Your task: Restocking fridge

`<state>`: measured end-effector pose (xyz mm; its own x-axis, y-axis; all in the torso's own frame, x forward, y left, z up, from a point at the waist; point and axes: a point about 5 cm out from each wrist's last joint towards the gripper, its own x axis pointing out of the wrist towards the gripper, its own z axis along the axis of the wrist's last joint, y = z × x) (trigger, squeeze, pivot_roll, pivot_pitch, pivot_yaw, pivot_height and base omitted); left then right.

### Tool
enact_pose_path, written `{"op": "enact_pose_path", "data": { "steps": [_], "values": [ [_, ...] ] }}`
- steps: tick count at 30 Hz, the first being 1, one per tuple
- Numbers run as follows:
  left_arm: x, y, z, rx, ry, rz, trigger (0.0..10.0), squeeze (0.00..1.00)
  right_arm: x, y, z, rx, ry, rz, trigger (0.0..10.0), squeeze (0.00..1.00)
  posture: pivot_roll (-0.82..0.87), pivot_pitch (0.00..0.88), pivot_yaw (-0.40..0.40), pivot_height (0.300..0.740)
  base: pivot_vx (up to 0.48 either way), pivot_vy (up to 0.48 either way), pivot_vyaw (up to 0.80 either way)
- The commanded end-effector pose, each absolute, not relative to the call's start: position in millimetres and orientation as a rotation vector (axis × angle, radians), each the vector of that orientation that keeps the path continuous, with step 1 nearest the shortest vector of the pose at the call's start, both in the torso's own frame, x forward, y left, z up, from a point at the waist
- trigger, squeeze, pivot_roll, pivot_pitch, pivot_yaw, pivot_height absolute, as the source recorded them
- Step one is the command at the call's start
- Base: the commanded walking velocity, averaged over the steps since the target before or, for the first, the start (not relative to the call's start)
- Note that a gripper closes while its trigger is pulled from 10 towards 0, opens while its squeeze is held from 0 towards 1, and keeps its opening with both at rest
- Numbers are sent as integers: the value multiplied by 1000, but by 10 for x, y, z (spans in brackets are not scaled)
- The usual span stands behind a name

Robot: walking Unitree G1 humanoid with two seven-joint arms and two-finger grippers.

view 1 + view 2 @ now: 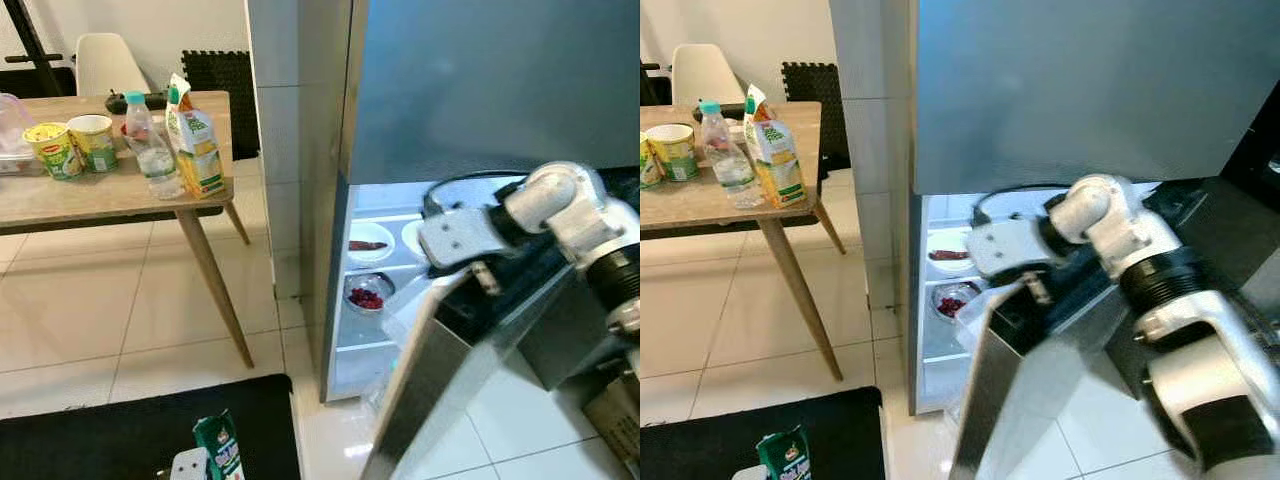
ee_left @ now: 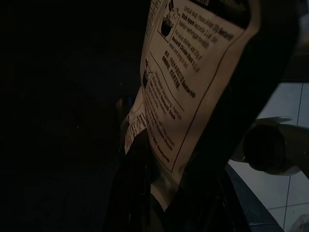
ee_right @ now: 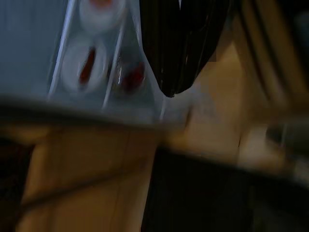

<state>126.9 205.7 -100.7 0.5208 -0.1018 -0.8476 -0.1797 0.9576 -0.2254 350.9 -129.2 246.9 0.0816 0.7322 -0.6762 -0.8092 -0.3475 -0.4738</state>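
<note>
Reaching over the open fridge door [image 1: 430, 390], the right claw [image 1: 487, 278] hides its finger state; the left claw [image 1: 190, 466] clamps a green carton [image 1: 220, 447].

Half-open fridge door [image 1: 440, 390] seemingly across lit shelves [image 1: 365, 300]

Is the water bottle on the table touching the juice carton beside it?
Cannot tell. In the left eye view the water bottle overlaps the juice carton with no visible gap, but contact is not plain.

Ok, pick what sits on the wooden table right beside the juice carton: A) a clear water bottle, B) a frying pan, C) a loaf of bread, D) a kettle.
A: a clear water bottle with a pale blue cap stands right against the juice carton on the wooden table.
</note>
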Motion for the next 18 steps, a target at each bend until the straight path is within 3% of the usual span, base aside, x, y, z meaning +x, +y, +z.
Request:
{"op": "enact_pose_path", "data": {
  "steps": [1, 3, 9, 15, 18],
  "values": [
    [1169, 1971, -1054, -324, 1074, 29, 10000, 0, 3489, -1282, 2520, -1040, 55, 1601, 10000, 0, -103, 7, -58, 740, 0, 0, 0],
    [1171, 1970, -1054, -324, 1074, 29, 10000, 0, 3364, -1161, 2623, -876, -79, 1704, 10000, 0, -103, 7, -58, 740, 0, 0, 0],
    [1172, 1973, -1054, -323, 1074, 31, 10000, 0, 3194, -1132, 2707, -717, -158, 1806, 10000, 0, -95, 3, -60, 740, 0, 0, 0],
    [1173, 1971, -1054, -318, 1079, 23, 10000, 0, 3113, -1149, 2733, -657, -177, 1840, 10000, 0, -95, 0, -57, 740, 0, 0, 0],
    [1177, 1971, -1053, -311, 1080, 17, 10000, 0, 3134, -1181, 2701, -694, -154, 1809, 10000, 0, -94, 0, -56, 740, -286, 0, 0]
  ]
}}
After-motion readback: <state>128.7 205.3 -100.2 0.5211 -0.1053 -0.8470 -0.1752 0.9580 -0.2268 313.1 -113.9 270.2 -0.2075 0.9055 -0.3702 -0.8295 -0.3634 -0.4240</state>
